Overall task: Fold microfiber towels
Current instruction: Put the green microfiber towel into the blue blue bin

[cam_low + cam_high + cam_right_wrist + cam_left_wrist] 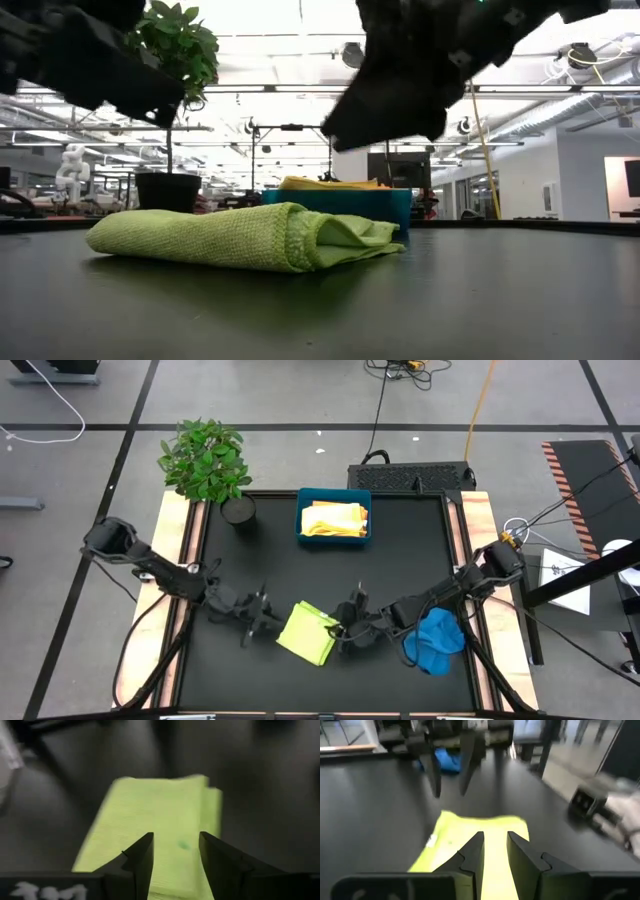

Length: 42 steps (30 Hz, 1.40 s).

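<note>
A lime green towel (308,632) lies folded on the black table near its front edge. In the low view the lime green towel (245,238) rests flat, its layered open edges toward the picture's right. My left gripper (270,622) hovers just off the towel's left side, open by a narrow gap (495,844). My right gripper (342,632) hovers at the towel's right side, open (176,844). Both stand above the cloth and touch nothing. A crumpled blue towel (435,642) lies at the near right, partly under my right arm.
A teal tray (303,530) at the back middle holds folded yellow towels (335,518). A potted plant (205,460) stands at the back left corner. Wooden rails (170,560) run along both sides of the table.
</note>
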### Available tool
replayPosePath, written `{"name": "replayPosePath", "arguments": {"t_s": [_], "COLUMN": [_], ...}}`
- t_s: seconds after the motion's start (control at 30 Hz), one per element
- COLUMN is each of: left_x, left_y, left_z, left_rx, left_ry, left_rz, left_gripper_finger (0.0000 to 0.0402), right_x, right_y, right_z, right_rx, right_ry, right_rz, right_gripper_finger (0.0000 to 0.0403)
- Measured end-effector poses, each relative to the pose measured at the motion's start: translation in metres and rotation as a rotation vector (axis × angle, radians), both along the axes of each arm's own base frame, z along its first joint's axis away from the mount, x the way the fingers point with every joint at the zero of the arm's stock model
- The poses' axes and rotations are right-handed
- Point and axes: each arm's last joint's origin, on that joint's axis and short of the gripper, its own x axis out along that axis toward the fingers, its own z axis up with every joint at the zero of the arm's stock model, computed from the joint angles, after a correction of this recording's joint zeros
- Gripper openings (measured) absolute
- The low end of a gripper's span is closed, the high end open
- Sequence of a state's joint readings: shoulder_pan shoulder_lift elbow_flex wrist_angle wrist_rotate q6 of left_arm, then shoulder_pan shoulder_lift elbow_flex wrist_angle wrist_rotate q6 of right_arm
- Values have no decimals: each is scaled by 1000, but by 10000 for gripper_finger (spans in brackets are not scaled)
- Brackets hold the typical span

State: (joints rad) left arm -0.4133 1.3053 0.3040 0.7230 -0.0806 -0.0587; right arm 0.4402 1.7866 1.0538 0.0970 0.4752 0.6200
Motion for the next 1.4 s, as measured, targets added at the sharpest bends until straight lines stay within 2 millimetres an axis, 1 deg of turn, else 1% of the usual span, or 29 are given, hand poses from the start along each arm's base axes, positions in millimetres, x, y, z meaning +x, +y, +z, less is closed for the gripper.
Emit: {"name": "replayPosePath", "arguments": {"t_s": [0.07, 0.2, 0.27, 0.37, 0.5, 0.63, 0.8, 0.9, 1.0, 1.17, 1.23, 1.3, 1.4], "left_x": [0, 6, 8, 14, 23, 40, 65, 77, 83, 95, 97, 103, 107], "left_y": [-12, -42, -57, -79, -101, -119, -135, -143, -147, -155, -156, -158, -157], "left_z": [2, 14, 20, 25, 18, 6, -10, -13, -19, -23, -28, -35, -42], "left_rx": [66, 194, 238, 277, 354, 431, 519, 567, 629, 682, 699, 705, 741], "left_ry": [53, 163, 183, 181, 186, 198, 208, 210, 249, 278, 294, 303, 310], "left_rz": [14, 57, 49, 3, -60, -83, -104, -126, -115, -51, -48, -42, 3], "left_gripper_finger": [85, 85, 85, 85, 85, 85, 85, 90, 119, 197, 222, 239, 247], "right_x": [2, 4, 3, -2, -7, -7, -6, -6, -5, -5, -4, -4, -4], "right_y": [8, 23, 30, 41, 52, 57, 57, 58, 57, 57, 57, 57, 56], "right_z": [4, 13, 15, 15, 8, 0, -7, -10, -10, -9, -9, -9, -9], "right_rx": [-14, -28, -28, -37, -42, -46, -47, -33, -27, -26, -27, -27, -27], "right_ry": [-55, -167, -195, -197, -192, -172, -158, -150, -150, -157, -156, -157, -158], "right_rz": [58, 167, 213, 252, 287, 298, 304, 311, 306, 305, 301, 300, 297], "right_gripper_finger": [151, 151, 151, 151, 151, 151, 151, 151, 151, 151, 151, 151, 151]}}
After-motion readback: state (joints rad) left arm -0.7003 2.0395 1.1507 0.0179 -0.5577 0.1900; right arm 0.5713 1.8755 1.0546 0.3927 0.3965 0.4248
